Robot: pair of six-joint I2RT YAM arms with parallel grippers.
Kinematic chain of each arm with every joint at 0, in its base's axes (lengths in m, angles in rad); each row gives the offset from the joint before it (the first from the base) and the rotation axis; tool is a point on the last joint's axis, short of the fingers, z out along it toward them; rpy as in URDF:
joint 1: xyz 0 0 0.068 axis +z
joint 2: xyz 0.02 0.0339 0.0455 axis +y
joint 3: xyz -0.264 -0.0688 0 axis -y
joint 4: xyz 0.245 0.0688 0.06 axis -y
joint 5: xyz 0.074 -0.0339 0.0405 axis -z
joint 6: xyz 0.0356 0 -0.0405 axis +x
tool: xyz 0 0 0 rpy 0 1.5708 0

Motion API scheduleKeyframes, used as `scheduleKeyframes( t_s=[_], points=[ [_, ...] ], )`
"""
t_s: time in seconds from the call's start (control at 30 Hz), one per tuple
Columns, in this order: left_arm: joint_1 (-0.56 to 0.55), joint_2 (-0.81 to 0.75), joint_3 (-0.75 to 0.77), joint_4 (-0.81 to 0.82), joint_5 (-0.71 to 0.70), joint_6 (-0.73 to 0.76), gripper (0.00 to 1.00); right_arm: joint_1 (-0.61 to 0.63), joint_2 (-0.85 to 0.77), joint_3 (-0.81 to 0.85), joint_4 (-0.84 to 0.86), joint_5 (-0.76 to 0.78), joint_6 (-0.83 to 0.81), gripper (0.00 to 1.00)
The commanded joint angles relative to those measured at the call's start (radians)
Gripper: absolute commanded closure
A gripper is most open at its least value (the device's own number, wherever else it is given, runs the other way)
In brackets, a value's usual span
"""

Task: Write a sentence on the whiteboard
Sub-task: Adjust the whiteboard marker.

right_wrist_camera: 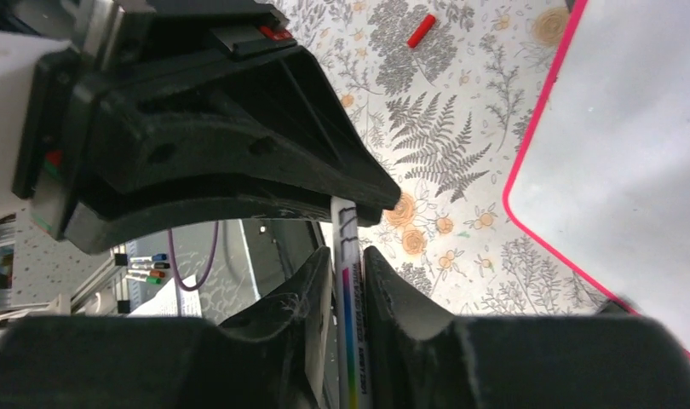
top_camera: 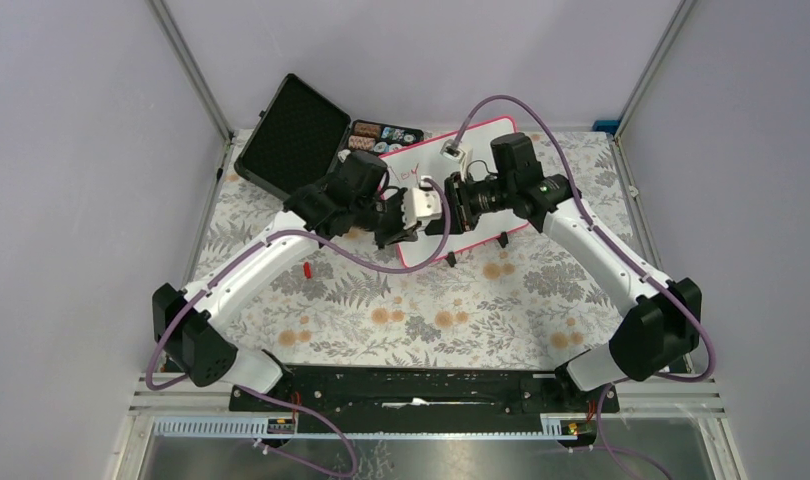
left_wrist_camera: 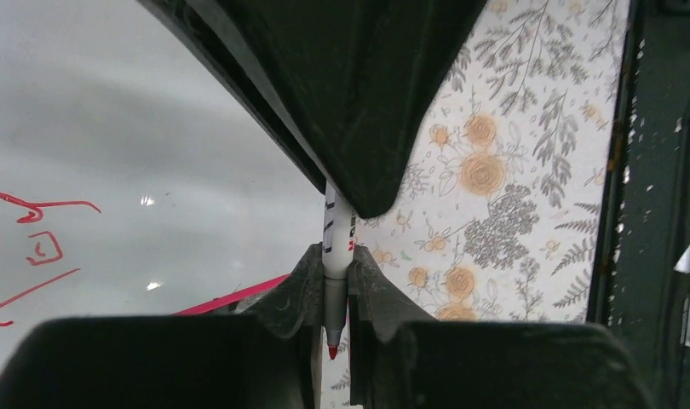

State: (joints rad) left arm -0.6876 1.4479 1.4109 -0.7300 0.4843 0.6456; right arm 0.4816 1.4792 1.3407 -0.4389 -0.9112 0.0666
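Note:
The whiteboard [top_camera: 418, 250] lies at the back middle of the table, with a few red strokes of the sentence [top_camera: 402, 178] near its far left corner. The strokes also show in the left wrist view [left_wrist_camera: 43, 247]. My two grippers meet tip to tip above the board. My left gripper [left_wrist_camera: 336, 273] is shut on the uncapped white marker [left_wrist_camera: 338, 230] near its red tip [left_wrist_camera: 332, 351]. My right gripper [right_wrist_camera: 347, 264] is closing on the same marker's barrel [right_wrist_camera: 348, 290]. The marker is held off the board face.
A red marker cap [top_camera: 307, 269] lies on the floral cloth left of the board, also in the right wrist view [right_wrist_camera: 422, 30]. An open black foam-lined case [top_camera: 291, 135] with a tray of small items [top_camera: 386, 134] stands at the back left.

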Motion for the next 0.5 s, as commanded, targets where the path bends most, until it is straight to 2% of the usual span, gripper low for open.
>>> scheduleKeyframes(
  t_s=[0.0, 0.03, 0.1, 0.13, 0.17, 0.23, 0.27, 0.3, 0.37, 0.47],
  points=[
    [0.042, -0.052, -0.011, 0.102, 0.013, -0.101, 1.0, -0.006, -0.053, 0.018, 0.005, -0.003, 0.02, 0.78],
    [0.043, -0.05, -0.007, 0.104, 0.021, -0.117, 1.0, -0.006, -0.052, 0.02, 0.008, -0.002, 0.026, 0.79],
    [0.048, -0.045, -0.002, 0.109, 0.04, -0.139, 1.0, -0.006, -0.052, 0.022, 0.016, -0.011, 0.038, 0.7],
    [0.048, -0.046, -0.004, 0.111, 0.048, -0.142, 1.0, -0.007, -0.054, 0.023, 0.02, -0.012, 0.04, 0.7],
    [0.048, -0.047, -0.005, 0.115, 0.049, -0.146, 1.0, -0.006, -0.059, 0.021, 0.024, -0.008, 0.042, 0.76],
    [0.048, -0.048, -0.009, 0.117, 0.045, -0.147, 1.0, -0.007, -0.071, 0.019, 0.033, 0.004, 0.043, 0.96],
    [0.049, -0.05, -0.01, 0.118, 0.042, -0.15, 0.98, -0.009, -0.073, 0.021, 0.032, 0.012, 0.042, 1.0],
    [0.054, -0.05, -0.008, 0.119, 0.037, -0.17, 0.86, -0.012, -0.075, 0.024, 0.032, 0.019, 0.043, 1.0],
    [0.103, -0.051, 0.001, 0.124, 0.077, -0.24, 0.52, -0.05, -0.076, 0.031, 0.032, 0.019, 0.051, 1.0],
    [0.249, -0.084, -0.007, 0.181, 0.182, -0.397, 0.06, -0.13, -0.089, 0.038, 0.035, -0.001, 0.058, 1.0]
  ],
)
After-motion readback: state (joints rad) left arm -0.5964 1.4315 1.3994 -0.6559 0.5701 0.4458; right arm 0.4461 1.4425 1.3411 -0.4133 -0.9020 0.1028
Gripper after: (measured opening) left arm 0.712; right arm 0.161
